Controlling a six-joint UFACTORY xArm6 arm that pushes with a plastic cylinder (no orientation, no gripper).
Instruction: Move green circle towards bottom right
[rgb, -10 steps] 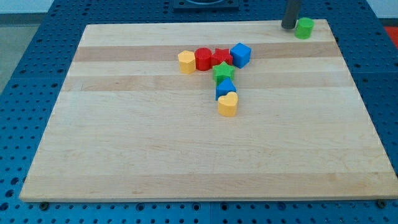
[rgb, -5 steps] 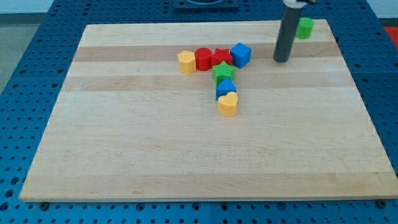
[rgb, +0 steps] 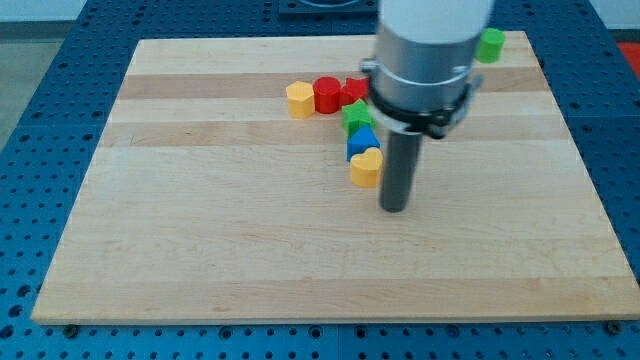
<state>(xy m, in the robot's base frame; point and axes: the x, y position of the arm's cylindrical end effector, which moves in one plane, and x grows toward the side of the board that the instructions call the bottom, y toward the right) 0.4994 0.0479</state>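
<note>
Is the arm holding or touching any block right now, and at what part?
Nothing is held. My tip rests on bare board, just right of the yellow heart, apart from it.

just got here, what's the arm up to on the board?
Nothing is being pushed right now. My tip rests on bare wood just to the view's right of the yellow heart, at the low end of the block cluster. The green circle it should move sits untouched near the board's top right corner, far from the tip.

Pale wooden board (rgb: 200, 250), blue perforated table (rgb: 60, 60) around it
</note>
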